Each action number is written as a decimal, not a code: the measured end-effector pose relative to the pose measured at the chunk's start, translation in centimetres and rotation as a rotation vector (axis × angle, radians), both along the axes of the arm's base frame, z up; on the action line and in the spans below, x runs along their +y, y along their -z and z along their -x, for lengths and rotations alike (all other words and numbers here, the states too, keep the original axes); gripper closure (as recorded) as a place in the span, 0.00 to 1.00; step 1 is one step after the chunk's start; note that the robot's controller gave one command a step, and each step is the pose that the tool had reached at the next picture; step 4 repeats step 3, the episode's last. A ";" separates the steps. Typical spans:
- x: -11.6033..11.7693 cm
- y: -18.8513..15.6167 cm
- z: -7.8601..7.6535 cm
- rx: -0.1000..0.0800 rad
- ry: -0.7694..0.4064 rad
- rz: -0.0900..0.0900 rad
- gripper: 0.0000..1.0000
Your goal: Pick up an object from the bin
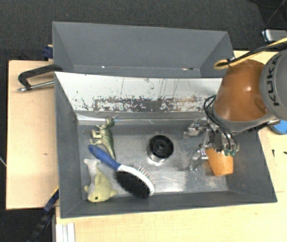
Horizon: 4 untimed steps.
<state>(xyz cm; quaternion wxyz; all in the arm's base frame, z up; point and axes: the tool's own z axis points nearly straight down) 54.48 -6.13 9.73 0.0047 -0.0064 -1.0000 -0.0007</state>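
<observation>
From above, a round black knob (160, 147) sits mid-floor in the grey bin (133, 92). Right of the knob the gripper (208, 151) hangs low over the floor. A small orange cup (220, 165) stands just beside it on the side away from the knob. I cannot tell whether the gripper is spread or closed. Left of the knob lie a blue-handled black brush (132, 181), a green toy dinosaur (104, 133) and a yellow soft toy (99, 188).
</observation>
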 end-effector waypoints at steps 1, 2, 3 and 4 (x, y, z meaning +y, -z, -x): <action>8.6 2.4 0.1 -0.019 -0.135 0.001 0.00; 8.5 2.2 -0.1 -0.027 -0.132 0.001 1.00; 9.2 -12.5 -0.9 -0.024 -0.089 -0.001 1.00; 9.2 -12.5 -0.9 -0.024 -0.089 -0.001 1.00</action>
